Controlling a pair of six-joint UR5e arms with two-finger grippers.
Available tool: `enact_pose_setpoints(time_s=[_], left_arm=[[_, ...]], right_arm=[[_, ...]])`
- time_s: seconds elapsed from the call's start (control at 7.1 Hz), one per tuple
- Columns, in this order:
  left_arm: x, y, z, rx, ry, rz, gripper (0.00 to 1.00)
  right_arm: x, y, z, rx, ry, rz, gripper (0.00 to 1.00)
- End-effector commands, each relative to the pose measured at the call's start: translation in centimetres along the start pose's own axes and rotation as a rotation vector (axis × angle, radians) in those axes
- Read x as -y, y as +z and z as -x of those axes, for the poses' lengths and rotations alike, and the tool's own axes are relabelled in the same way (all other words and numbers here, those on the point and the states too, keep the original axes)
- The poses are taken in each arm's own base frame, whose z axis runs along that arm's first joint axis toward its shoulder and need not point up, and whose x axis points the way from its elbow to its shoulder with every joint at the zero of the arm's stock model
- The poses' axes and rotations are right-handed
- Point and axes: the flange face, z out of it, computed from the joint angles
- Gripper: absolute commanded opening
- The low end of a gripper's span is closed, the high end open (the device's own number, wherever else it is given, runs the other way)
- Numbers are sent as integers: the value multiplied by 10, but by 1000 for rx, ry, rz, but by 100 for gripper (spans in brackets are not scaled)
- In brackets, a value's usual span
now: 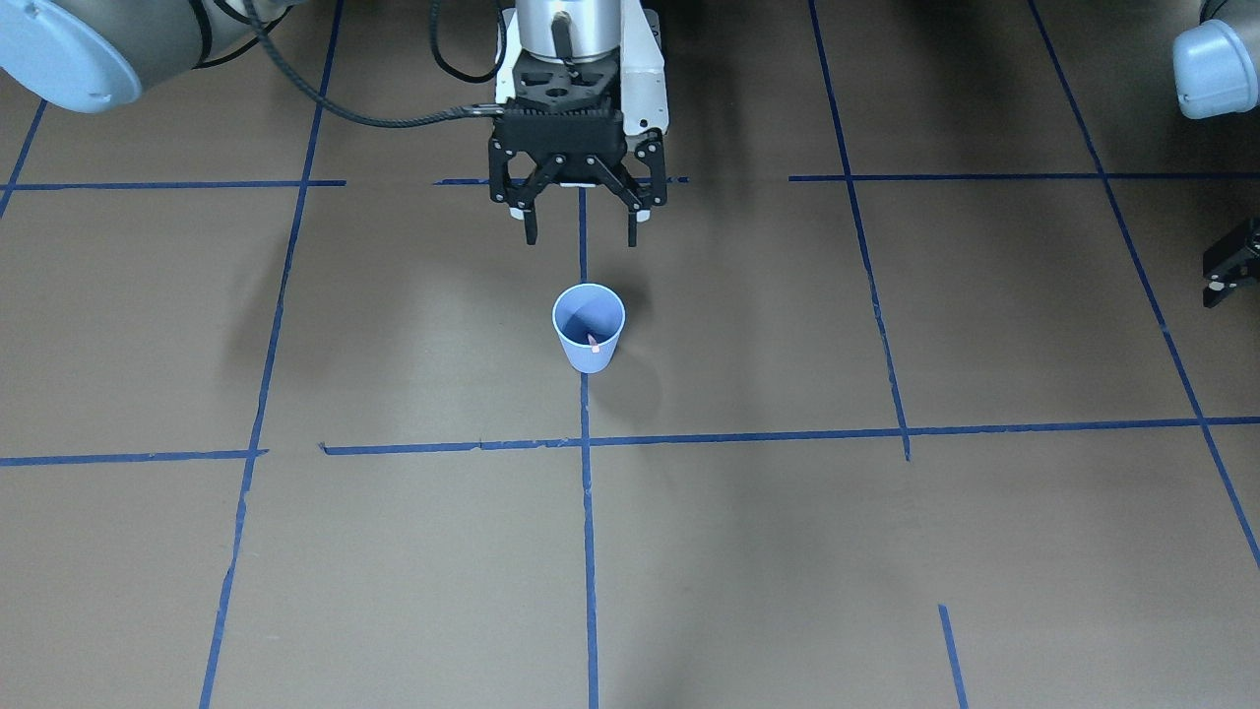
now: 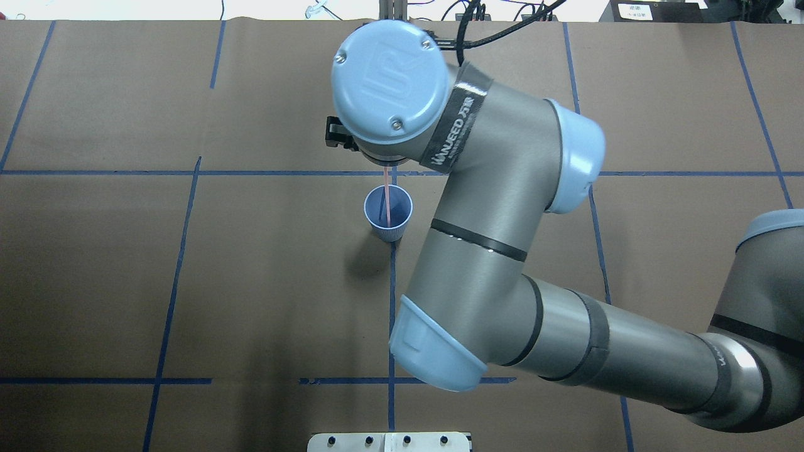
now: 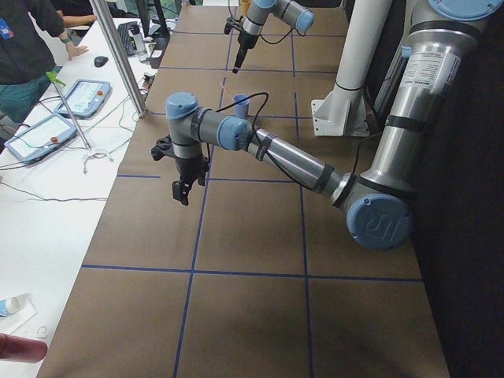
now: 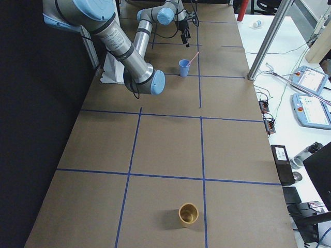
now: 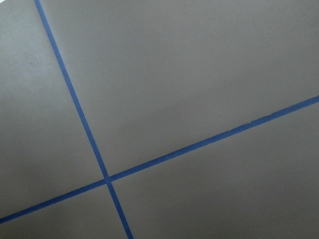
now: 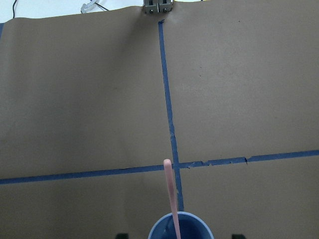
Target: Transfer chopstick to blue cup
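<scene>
Chopstick [image 2: 389, 204] inside blue cup [image 1: 591, 357], leaning on rim. Right gripper [image 1: 581, 236] above cup, fingers spread, empty. Left gripper [image 3: 183, 195] well apart; fingers' state cannot tell. Advise straight-up retreat, clear of stick top.

Chopstick [image 2: 387, 201] inside cup [image 2: 375, 211], on table [image 2: 251, 263]

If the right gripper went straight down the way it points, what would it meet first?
Probably the chopstick, leaning out of the blue cup below the right gripper, between its open jaws; depth is unclear.
</scene>
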Motion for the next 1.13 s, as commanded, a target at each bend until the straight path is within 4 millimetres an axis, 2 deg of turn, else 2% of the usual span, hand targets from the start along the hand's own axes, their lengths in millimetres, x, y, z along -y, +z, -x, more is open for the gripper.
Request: enact_pose_setpoints(time_s=[0.0, 0.14, 0.28, 0.42, 0.56, 0.7, 0.85, 0.99], left_arm=[[-10, 5, 34, -86, -75, 11, 100], [-18, 8, 57, -108, -58, 14, 100], [-41, 20, 92, -134, -60, 29, 100], [-69, 31, 126, -171, -83, 35, 100], [-102, 44, 139, -209, -127, 40, 100], [-122, 53, 143, -226, -139, 28, 100], [-131, 58, 144, -226, -181, 33, 100], [-129, 53, 140, -221, -200, 26, 100]], right_arm=[[29, -39, -108, 33, 19, 68, 100], [45, -49, -165, 39, -34, 102, 100], [69, -46, -224, 22, -87, 148, 100], [94, -39, -295, -12, -163, 189, 100], [117, -32, -375, -62, -229, 218, 100], [137, -19, -439, -93, -289, 264, 100], [158, -2, -490, -99, -285, 318, 100], [165, 10, -541, -99, -267, 354, 100]])
